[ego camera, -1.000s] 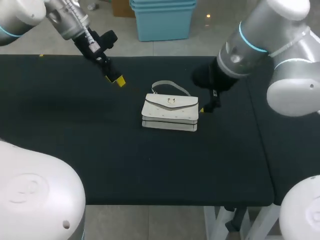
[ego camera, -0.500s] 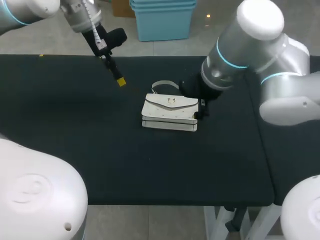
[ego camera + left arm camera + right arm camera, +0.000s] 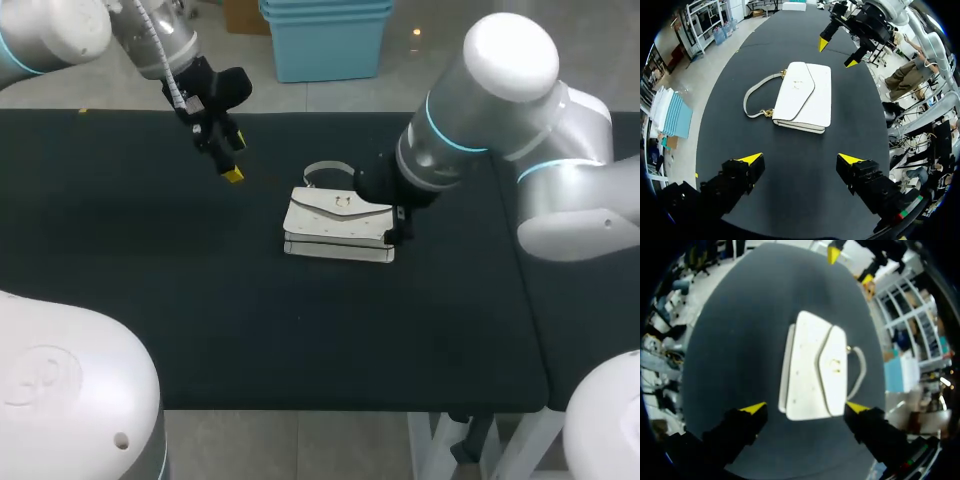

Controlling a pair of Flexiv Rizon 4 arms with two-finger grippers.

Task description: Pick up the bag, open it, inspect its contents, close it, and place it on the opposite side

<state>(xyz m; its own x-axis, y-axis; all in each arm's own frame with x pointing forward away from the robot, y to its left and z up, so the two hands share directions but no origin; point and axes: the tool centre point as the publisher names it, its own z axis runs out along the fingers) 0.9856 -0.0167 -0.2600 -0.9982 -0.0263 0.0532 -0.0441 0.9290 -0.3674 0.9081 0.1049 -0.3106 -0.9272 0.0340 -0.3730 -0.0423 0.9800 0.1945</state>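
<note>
White bag [image 3: 340,225] lies closed at the middle of the table [image 3: 150,280]. Note that your right tool [image 3: 805,407] has moved in over its right end, fingers spread astride it without gripping. Left tool [image 3: 800,159] hovers spread, well apart. Judge pickup as imminent.

Bright, even light; faint shadows.

The left arm [image 3: 150,35] and right arm [image 3: 490,90] are silver-white with cyan joint rings, black wrists and 2 yellow fingertips [image 3: 752,158] each.
</note>
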